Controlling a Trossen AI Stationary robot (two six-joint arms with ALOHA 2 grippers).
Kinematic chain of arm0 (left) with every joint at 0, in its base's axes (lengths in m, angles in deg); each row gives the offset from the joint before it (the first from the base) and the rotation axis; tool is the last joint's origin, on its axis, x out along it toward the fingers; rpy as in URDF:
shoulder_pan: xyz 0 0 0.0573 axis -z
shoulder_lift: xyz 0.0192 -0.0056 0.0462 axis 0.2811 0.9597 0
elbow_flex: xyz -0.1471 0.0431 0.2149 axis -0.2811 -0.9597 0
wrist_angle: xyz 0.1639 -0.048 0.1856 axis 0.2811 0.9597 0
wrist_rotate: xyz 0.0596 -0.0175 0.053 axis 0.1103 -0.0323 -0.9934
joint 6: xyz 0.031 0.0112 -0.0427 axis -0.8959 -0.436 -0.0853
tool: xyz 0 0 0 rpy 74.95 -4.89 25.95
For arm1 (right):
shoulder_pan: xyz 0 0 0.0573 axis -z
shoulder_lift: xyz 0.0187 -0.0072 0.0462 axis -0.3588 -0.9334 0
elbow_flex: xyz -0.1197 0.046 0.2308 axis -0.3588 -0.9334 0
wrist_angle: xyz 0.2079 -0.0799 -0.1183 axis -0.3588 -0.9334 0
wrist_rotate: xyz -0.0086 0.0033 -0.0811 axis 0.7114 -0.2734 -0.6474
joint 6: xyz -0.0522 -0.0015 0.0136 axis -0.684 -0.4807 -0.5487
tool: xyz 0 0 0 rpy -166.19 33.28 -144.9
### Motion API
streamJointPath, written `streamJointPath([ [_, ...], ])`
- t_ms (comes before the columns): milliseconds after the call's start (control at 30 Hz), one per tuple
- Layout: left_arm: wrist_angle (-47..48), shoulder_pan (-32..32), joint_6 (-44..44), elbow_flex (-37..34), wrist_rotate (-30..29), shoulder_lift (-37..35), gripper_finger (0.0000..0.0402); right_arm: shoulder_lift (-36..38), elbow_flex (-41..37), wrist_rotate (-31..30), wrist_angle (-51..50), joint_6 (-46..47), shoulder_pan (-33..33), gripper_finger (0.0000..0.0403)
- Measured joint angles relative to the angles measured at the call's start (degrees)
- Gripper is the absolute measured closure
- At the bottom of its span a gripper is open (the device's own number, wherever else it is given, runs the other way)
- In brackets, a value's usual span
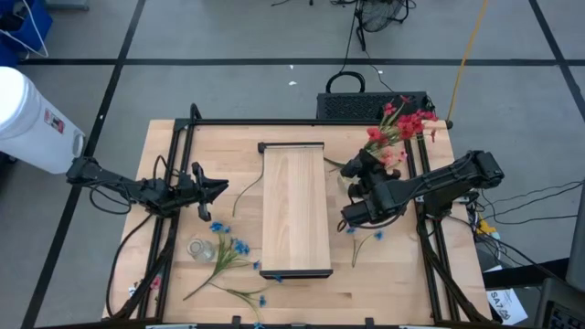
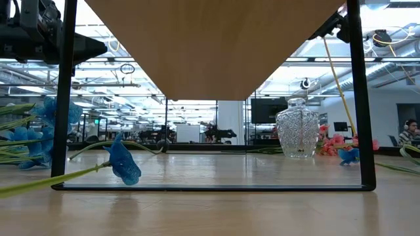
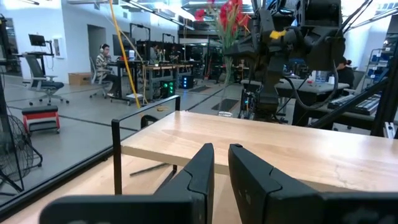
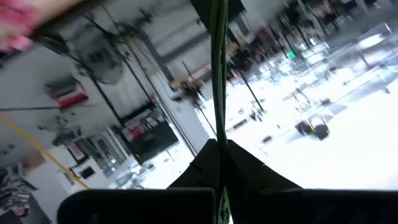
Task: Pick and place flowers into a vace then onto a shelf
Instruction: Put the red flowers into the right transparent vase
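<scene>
Currently on hand, listed with risks first.

Right gripper (image 4: pixel 217 144): closed on the green stem of the red-pink spray (image 1: pixel 400 123). I hold it in the air over the table's right side, between the shelf (image 1: pixel 295 210) and the right edge, with the blossoms out beyond the back right corner.
- Risk: the stem is thin and pinched low, so the heavy head could swing or swivel in my fingers and miss the vase mouth.
- Risk: one glass vase (image 1: pixel 201 249) stands well apart, across the shelf near the table's left front corner. Carrying the spray over could snag blossoms on the shelf or on my left arm.
- Risk: a hard poke at the rim could tip the vase, which looks light.

Left gripper (image 1: pixel 222 187): fingers nearly together, holding nothing, waiting above the table between its left edge and the shelf.

Counts:
- Shelf: one, mid-table, nothing on it.
- Vases: two, upright, one on each side of the shelf, no flowers in them.
- Red-pink spray: one, in my grip.
- Blue sprays (image 1: pixel 228 251): a tangle beside the left vase, about three as far as I can tell; one more (image 1: pixel 366 239) lies right of the shelf.
- Bare green stem (image 1: pixel 243 196): one, left of the shelf.
</scene>
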Motion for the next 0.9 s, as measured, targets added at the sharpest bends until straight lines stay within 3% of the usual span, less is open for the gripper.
streamJointPath([
  [367, 0.0, 0.0, 0.0, 0.0, 0.0, 0.0, 0.0350, 0.0, -7.3, 1.6, -0.1, -1.4, 1.6, 0.0403],
  [633, -0.9, 0.0, 1.0, 0.0, -1.2, 0.0, 0.0350, 4.2, -9.7, -1.2, 0.1, -1.2, -0.7, 0.0403],
  [767, -9.1, -0.7, 11.7, 0.0, -20.8, 0.4, 0.0350, 7.4, -9.7, -0.5, 0.0, -1.9, -2.6, 0.0403],
  [900, -13.4, -1.0, 15.5, 0.0, -35.2, 0.3, 0.0350, 9.2, -9.7, 0.4, 0.0, -3.2, -4.1, 0.0403],
])
